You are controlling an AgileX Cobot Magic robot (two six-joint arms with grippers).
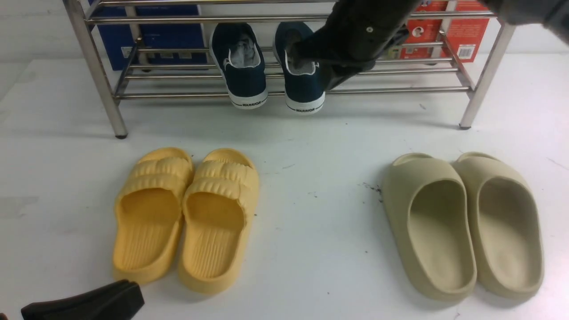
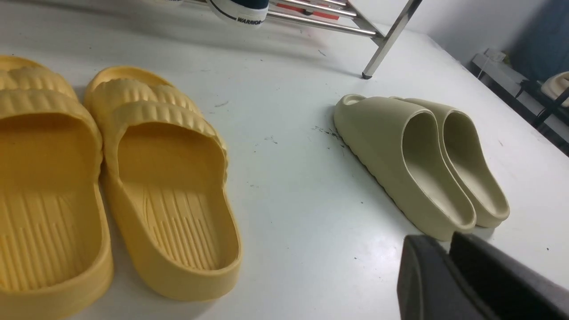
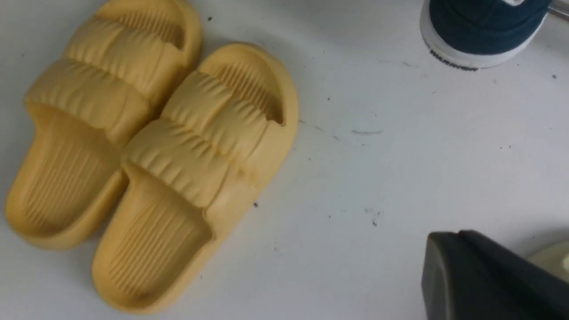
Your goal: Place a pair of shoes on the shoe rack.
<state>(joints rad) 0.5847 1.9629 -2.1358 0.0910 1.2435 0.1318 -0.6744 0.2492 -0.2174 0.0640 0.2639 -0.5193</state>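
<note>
Yellow slides and beige slides flank the table — the left tool is part open, the right one shut.

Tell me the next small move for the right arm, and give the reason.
Probably ease the right gripper up and back from the rack. Both navy shoes already rest on its lower tubes, side by side, heels overhanging the front tube, and the gripper is in the air, clear of the right-hand shoe. Its jaws don't grip the shoe, so they needn't open first.

"WARRIOR" on navy shoes' heels
</note>
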